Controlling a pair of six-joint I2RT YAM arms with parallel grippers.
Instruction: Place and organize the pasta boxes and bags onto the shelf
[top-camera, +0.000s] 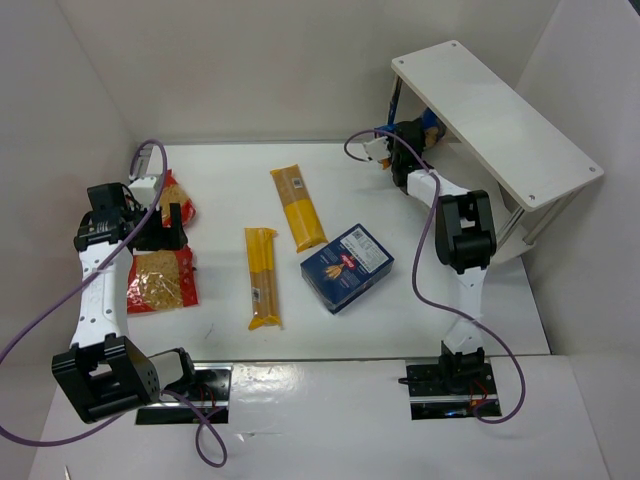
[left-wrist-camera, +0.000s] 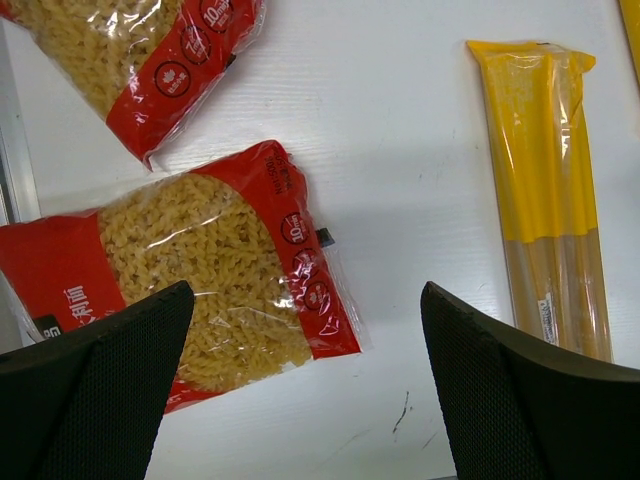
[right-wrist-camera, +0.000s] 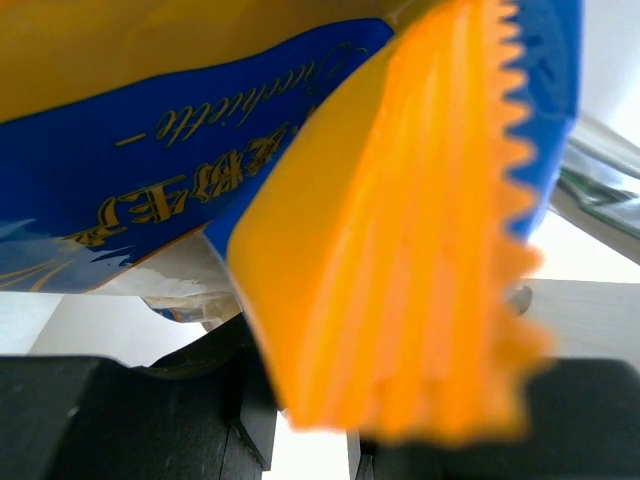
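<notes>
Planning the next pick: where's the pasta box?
Top view: the dark blue pasta box lies on the table right of centre, by the near end of a yellow spaghetti packet.

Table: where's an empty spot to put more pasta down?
The shelf's top board is bare. On the table there's room near the front, between the blue box and the right arm, and along its far edge beyond the spaghetti packets. It's crowded on the left around the red bags.
</notes>
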